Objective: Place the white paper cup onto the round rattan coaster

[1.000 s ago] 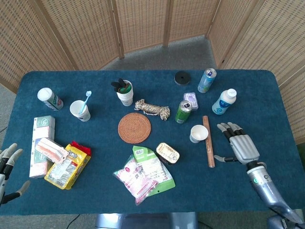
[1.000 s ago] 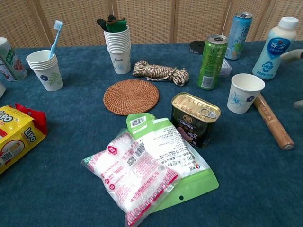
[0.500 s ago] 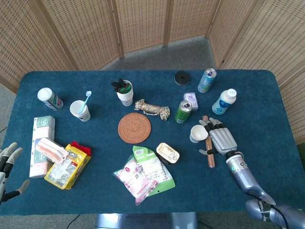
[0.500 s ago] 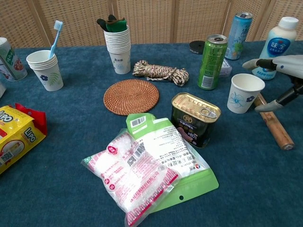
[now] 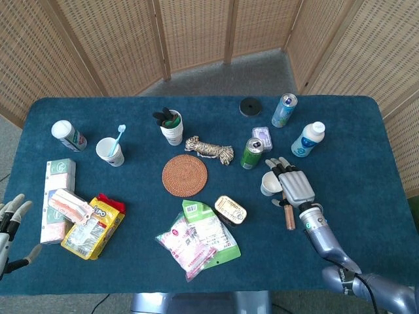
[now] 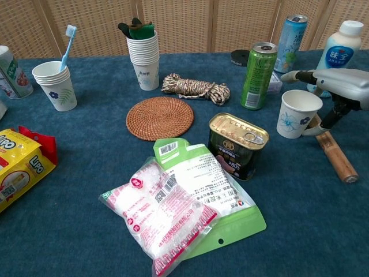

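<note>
The white paper cup, printed with a blue flower, stands upright right of centre. The round rattan coaster lies bare to its left, past a gold tin. My right hand is at the cup's right side with its fingers apart. The fingers reach behind the rim and the thumb lies low by the cup's base. I cannot tell if it touches the cup. My left hand hovers with spread fingers at the table's near left edge, holding nothing.
A wooden stick lies under my right hand. A green can stands behind the cup, and the gold tin sits between cup and coaster. A rope bundle, a cup stack and snack bags surround the coaster.
My right hand has moved left across the wooden stick, from well right of the cup to right beside it, with its fingers now around the cup. The cup has not moved.
</note>
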{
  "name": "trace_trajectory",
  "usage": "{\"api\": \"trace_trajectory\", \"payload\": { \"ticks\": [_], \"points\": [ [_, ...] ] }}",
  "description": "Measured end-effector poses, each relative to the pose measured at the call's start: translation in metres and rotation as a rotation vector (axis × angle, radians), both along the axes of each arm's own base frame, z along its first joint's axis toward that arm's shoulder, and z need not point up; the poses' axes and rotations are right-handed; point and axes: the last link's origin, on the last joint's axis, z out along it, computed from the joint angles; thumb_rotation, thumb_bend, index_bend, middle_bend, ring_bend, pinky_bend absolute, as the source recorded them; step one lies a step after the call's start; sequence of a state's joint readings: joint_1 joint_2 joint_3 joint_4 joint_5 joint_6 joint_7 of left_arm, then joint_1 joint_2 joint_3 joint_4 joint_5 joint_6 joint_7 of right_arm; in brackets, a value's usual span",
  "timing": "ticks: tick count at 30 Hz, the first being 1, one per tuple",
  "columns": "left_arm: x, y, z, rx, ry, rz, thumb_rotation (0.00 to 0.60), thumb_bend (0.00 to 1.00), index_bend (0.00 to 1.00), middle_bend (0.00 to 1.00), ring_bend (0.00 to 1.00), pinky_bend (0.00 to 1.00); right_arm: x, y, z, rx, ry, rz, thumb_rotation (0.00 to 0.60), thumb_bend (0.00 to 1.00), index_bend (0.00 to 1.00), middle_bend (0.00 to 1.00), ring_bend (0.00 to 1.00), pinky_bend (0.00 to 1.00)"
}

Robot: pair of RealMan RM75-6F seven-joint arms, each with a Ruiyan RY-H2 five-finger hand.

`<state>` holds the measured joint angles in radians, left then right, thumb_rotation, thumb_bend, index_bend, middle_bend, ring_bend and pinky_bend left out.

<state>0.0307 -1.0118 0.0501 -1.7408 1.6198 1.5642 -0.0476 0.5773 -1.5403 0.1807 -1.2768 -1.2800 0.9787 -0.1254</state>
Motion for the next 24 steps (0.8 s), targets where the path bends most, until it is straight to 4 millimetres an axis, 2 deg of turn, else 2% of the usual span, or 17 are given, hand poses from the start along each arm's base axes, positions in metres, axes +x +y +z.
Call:
{"api": "trace_trajectory", "payload": {
  "ticks": [4, 8, 18, 24],
  "points": [
    [-0.001, 0.002, 0.000, 0.000, 0.001, 0.007, 0.600, 0.32, 0.00, 0.00, 0.00, 0.00, -0.002, 0.000, -0.005, -0.020, -0.012, 0.011, 0.600, 0.10, 0.28, 0.30, 0.25, 0.34],
    [-0.002, 0.002, 0.000, 0.000, 0.003, 0.009, 0.600, 0.32, 0.00, 0.00, 0.00, 0.00, -0.005, 0.001, -0.010, -0.038, -0.031, 0.020, 0.600, 0.17, 0.35, 0.45, 0.34, 0.34],
    [-0.001, 0.002, -0.003, -0.008, 0.007, 0.009, 0.600, 0.32, 0.00, 0.00, 0.00, 0.00, -0.009, 0.003, -0.007, -0.075, -0.053, 0.045, 0.600, 0.26, 0.40, 0.49, 0.37, 0.37],
    [-0.001, 0.002, -0.004, -0.013, 0.007, 0.011, 0.600, 0.32, 0.00, 0.00, 0.00, 0.00, -0.001, 0.004, 0.002, -0.090, -0.062, 0.072, 0.600, 0.26, 0.41, 0.51, 0.38, 0.37]
  ]
}}
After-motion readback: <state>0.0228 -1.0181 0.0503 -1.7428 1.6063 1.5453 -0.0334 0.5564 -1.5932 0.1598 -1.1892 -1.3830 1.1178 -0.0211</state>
